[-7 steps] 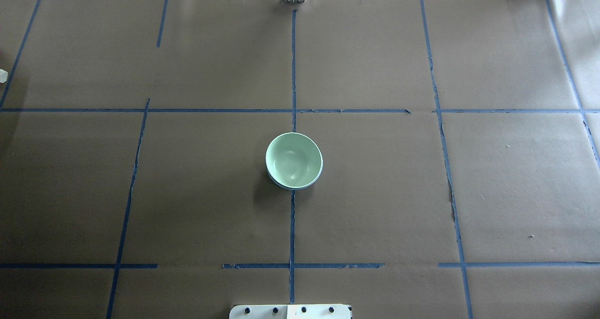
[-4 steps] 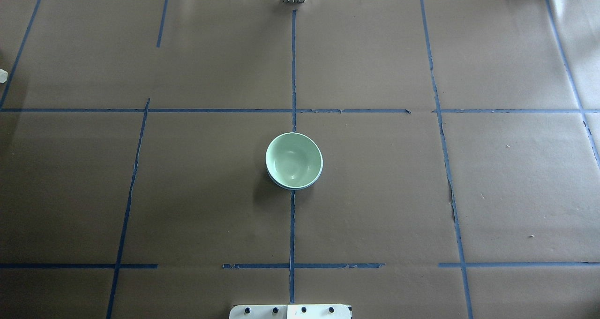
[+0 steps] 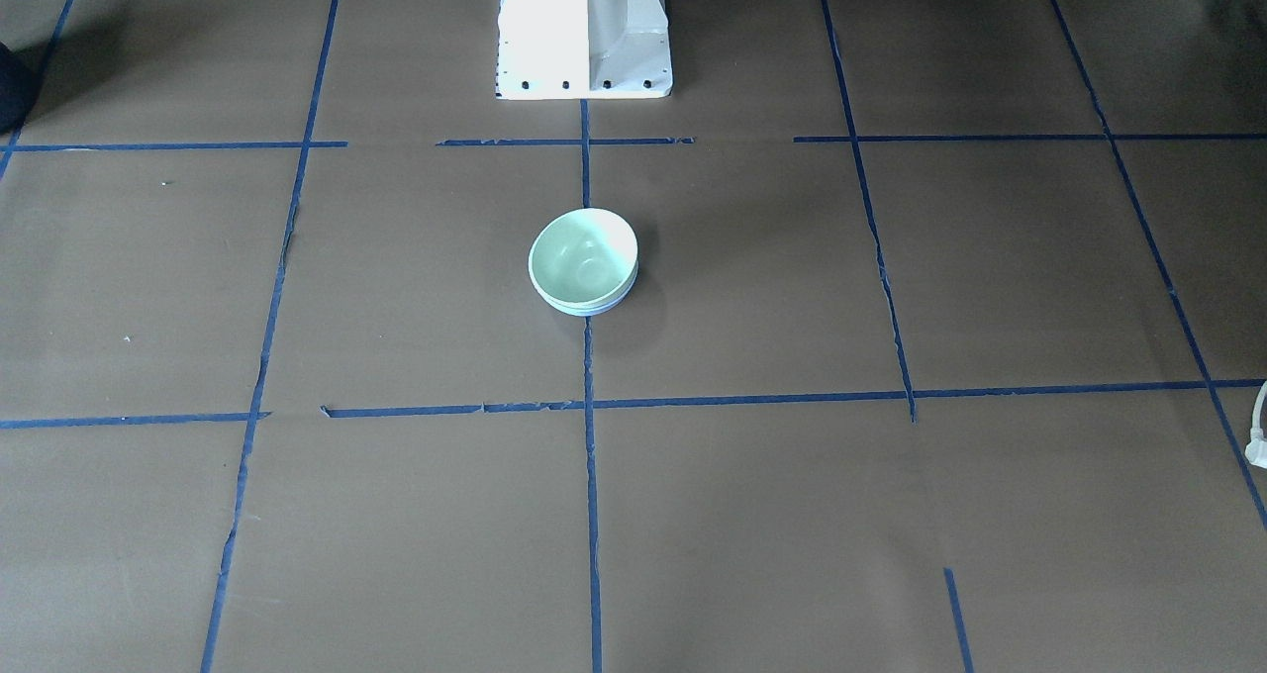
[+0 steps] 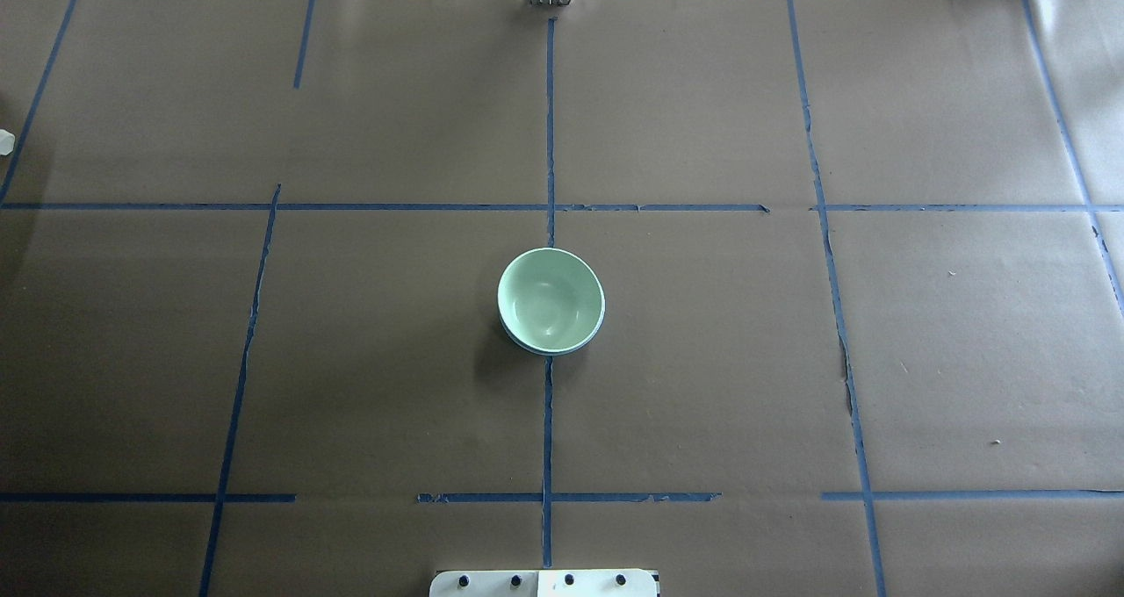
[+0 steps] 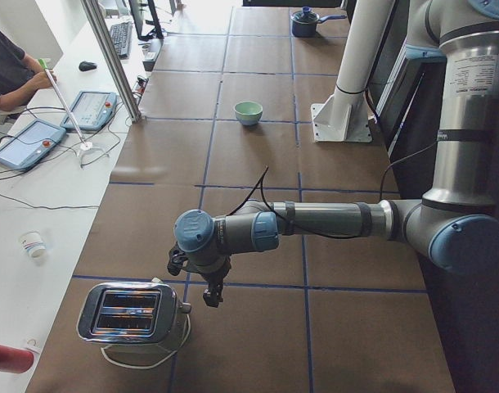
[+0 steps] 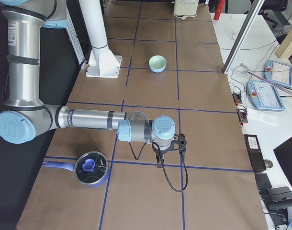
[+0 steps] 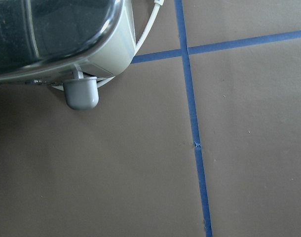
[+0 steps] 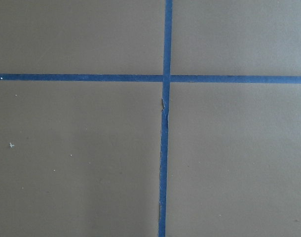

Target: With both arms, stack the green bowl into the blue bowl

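The green bowl (image 4: 551, 298) sits nested inside the blue bowl (image 4: 598, 329) at the table's middle; only a thin pale blue rim shows under it. The pair also shows in the front view, green bowl (image 3: 582, 249) in blue bowl (image 3: 591, 309), and in the side views (image 5: 249, 111) (image 6: 157, 63). Both arms are far from the bowls. The left gripper (image 5: 211, 293) hangs over the table next to a toaster. The right gripper (image 6: 159, 161) hangs near a pot. Both are open.
A chrome toaster (image 5: 133, 314) stands at the table's left end, also in the left wrist view (image 7: 52, 34). A dark pot with a glass lid (image 6: 90, 167) stands at the right end. The white pedestal (image 3: 584, 35) is by the robot's edge.
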Robot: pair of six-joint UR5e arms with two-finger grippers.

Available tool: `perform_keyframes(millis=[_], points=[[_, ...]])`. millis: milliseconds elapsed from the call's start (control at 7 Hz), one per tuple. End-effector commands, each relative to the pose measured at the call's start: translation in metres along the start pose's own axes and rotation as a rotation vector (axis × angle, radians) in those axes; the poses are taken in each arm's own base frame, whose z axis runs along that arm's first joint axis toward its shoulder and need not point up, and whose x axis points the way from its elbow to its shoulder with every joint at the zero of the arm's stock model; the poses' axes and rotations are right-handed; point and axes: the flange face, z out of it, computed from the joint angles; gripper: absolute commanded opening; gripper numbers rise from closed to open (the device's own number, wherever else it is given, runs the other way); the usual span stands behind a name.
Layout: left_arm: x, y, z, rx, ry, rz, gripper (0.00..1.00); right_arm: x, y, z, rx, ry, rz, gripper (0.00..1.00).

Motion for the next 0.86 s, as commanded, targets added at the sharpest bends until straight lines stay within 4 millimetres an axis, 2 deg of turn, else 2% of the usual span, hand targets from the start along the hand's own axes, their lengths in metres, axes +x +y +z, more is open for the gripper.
perform_keyframes(millis=[0, 714], points=[[-0.0004, 0.0005, 0.0008, -0.001, -0.001, 0.003, 1.0, 0.001, 0.0, -0.0015, 0.004, 0.006, -0.001, 1.0], [-0.0015, 0.0022, 0.0013, -0.001, 0.0, 0.002, 1.0, 0.0032, -0.0009, -0.0075, 0.016, 0.011, 0.002, 1.0]])
